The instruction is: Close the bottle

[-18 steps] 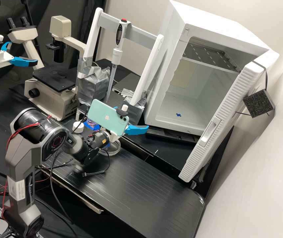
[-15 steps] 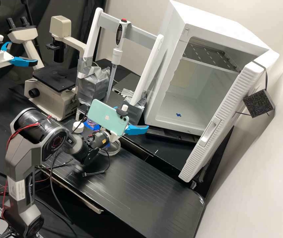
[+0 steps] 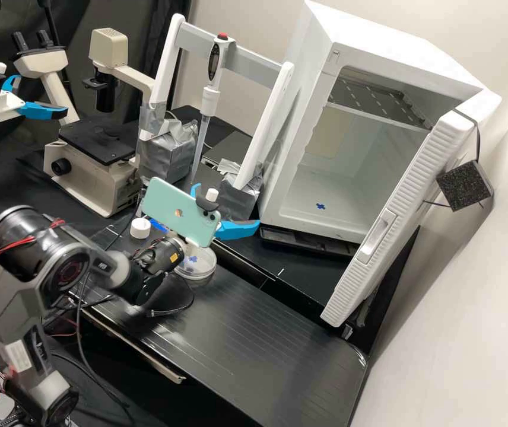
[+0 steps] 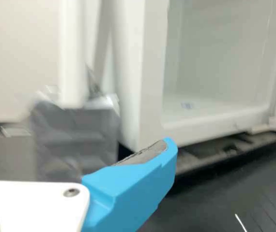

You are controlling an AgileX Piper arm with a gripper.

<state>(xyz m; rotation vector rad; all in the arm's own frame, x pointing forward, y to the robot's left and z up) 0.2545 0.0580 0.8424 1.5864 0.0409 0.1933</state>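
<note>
"Bottle first: where is it?"

"I can't tell for sure. It may be hidden behind the green phone (image 3: pixel 178 210) on my wrist. A bit of blue (image 3: pixel 158 226) peeks out there, so that's my guess."

"And the lid?"

"I see a white cap (image 3: pixel 140 229) on the black bench (image 3: pixel 266 338), back behind my fingers, past the phone. I think it's the bottle's lid, and it's off."

"What is your gripper (image 3: pixel 228 207) doing?"

"Its two blue fingers are spread, and I see nothing pinched."

"So which step is this?"

"I think it's the first one, getting the cap. Next I should turn back to it, go down around it and squeeze softly. Then I can put it on the bottle and twist."

"What else holds things?"

"Low down by my wrist is a clear round dish (image 3: pixel 197 265), with a blue mark in or under it. Ahead of my fingers is a big white box (image 3: pixel 276 178), wide open. It has a metal shelf (image 3: pixel 378 102) up high and a blue mark (image 3: pixel 320 206) on its floor."
</note>
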